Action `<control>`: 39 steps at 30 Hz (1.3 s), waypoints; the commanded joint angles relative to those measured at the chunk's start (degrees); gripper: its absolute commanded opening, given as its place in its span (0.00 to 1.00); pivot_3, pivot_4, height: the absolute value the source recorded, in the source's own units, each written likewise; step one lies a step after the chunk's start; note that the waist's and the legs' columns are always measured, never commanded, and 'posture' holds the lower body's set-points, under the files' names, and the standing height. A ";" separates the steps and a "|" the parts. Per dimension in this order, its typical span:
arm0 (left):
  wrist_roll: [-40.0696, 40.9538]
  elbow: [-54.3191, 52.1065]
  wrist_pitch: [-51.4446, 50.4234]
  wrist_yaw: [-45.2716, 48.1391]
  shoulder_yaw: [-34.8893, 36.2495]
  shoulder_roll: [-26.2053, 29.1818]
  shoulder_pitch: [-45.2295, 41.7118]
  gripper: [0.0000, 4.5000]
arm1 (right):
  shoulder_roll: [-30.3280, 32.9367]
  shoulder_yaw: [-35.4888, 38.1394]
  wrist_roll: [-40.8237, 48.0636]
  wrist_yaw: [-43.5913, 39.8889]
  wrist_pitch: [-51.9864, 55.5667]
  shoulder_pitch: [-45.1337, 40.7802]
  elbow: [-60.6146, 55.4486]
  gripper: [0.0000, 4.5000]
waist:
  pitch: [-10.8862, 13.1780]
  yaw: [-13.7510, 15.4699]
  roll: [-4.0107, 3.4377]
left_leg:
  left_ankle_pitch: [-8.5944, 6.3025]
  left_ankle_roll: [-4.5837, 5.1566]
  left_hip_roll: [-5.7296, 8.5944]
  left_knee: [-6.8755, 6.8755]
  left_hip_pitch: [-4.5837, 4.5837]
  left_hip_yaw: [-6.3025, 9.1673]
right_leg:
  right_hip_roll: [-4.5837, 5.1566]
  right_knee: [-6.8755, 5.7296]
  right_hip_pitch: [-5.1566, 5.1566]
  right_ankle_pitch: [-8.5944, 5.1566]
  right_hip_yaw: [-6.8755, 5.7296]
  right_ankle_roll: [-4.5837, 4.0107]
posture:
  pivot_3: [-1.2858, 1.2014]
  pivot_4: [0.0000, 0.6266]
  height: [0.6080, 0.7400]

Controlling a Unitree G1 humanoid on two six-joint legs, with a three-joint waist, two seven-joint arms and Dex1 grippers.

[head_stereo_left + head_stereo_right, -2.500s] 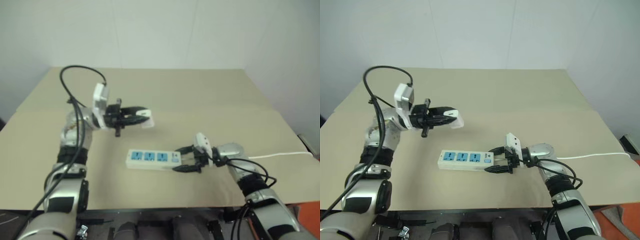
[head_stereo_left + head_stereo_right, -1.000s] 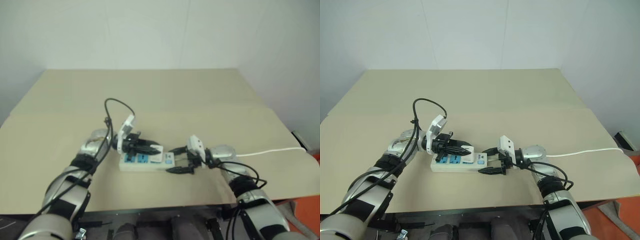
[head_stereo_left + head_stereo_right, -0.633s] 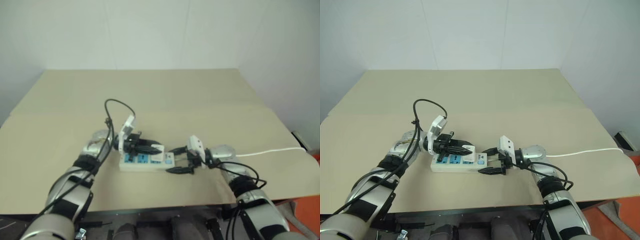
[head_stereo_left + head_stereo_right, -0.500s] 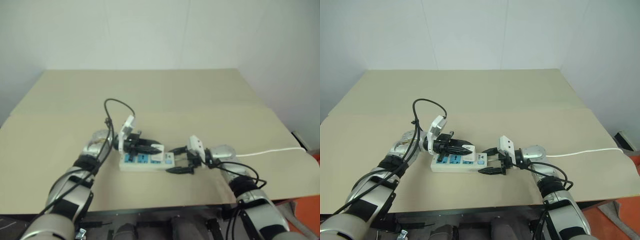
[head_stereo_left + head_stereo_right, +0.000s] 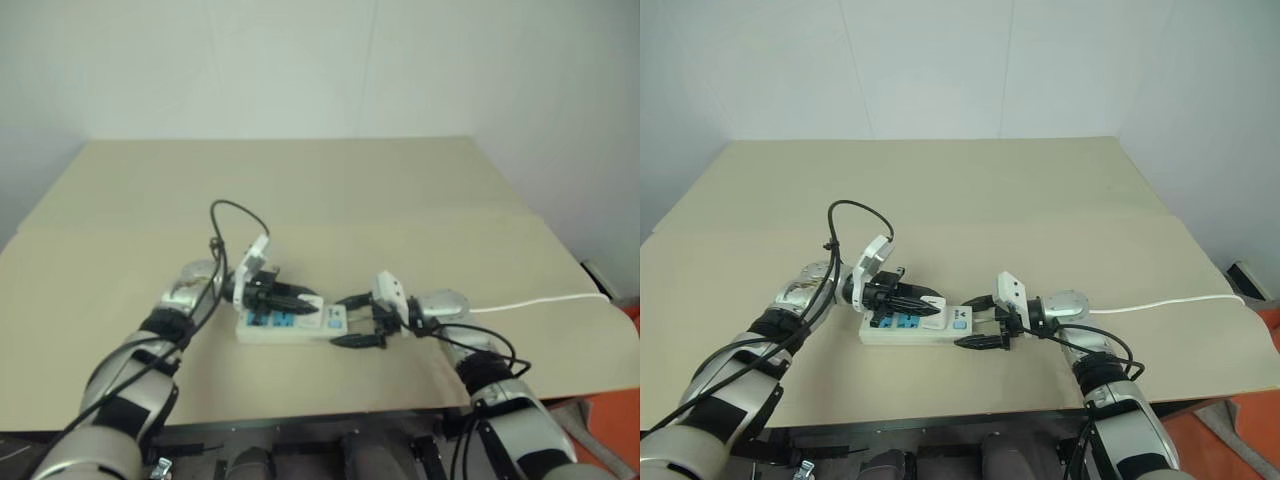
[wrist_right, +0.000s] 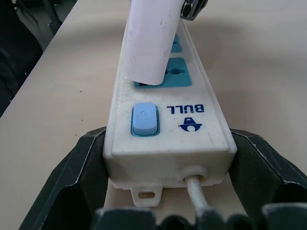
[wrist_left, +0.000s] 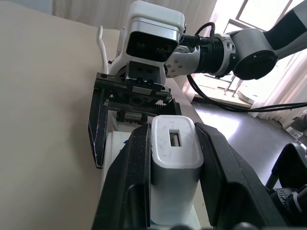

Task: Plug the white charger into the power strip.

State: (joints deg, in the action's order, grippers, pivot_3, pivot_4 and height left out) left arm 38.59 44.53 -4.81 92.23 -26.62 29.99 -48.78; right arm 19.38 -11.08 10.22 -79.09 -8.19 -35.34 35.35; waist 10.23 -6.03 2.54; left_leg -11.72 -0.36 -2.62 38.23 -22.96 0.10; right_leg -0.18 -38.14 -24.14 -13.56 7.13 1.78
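Two tools level, left point(image 5: 932, 302) clamping white charger point(image 7: 172, 165), right point(image 5: 978, 322) straddling power strip point(image 6: 168, 120)

The white charger point(image 6: 149, 40) covers part of the nearest blue socket on the power strip point(image 6: 168, 139), so whether its prongs are seated cannot be told. The strip's far end runs off the right wrist picture. The left gripper point(image 5: 925, 303) hides most sockets.

One long flat white plastic power strip point(image 6: 168, 115) with one blue switch point(image 6: 144, 120), one small white rectangular plastic charger point(image 7: 172, 165), one thin white cord point(image 5: 1170, 303), two black-fingered grippers.
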 commanded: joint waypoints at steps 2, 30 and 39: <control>-0.17 0.39 4.23 0.27 -0.28 0.15 1.04 0.23 | -0.37 -0.42 -0.56 0.61 0.06 0.28 -0.04 0.76 | 0.00 0.00 0.00 | 0.00 0.00 0.00 0.00 0.01 0.00 | 0.00 0.00 0.01 0.00 0.01 0.00 | 0.52 0.24 1.00; -8.16 0.26 15.44 0.27 4.14 -0.32 9.33 0.23 | -0.75 -0.40 -0.90 1.66 -1.40 1.37 -0.44 0.76 | -0.23 -0.78 -0.11 | 0.00 0.00 -0.02 -0.09 0.15 -0.01 | -0.03 0.03 0.10 0.01 0.05 -0.03 | 0.52 0.24 1.00; -9.31 0.33 16.43 0.27 6.74 -1.19 10.68 0.31 | -0.37 -0.25 -0.91 1.95 -1.24 1.80 -0.87 0.76 | -0.32 -0.69 -0.20 | -0.01 -0.01 -0.01 -0.17 0.57 0.00 | -0.03 0.10 0.54 -0.03 0.05 -0.07 | 0.52 0.24 1.00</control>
State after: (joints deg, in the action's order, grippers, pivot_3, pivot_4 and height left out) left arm 33.16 42.20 11.44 92.38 -19.06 27.99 -40.28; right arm 18.50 -11.48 9.23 -77.15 -9.90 -34.20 34.98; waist 9.91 -6.72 2.34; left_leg -11.72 -0.37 -2.63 38.01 -22.31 0.10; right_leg -0.21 -38.03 -23.54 -13.61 7.19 1.69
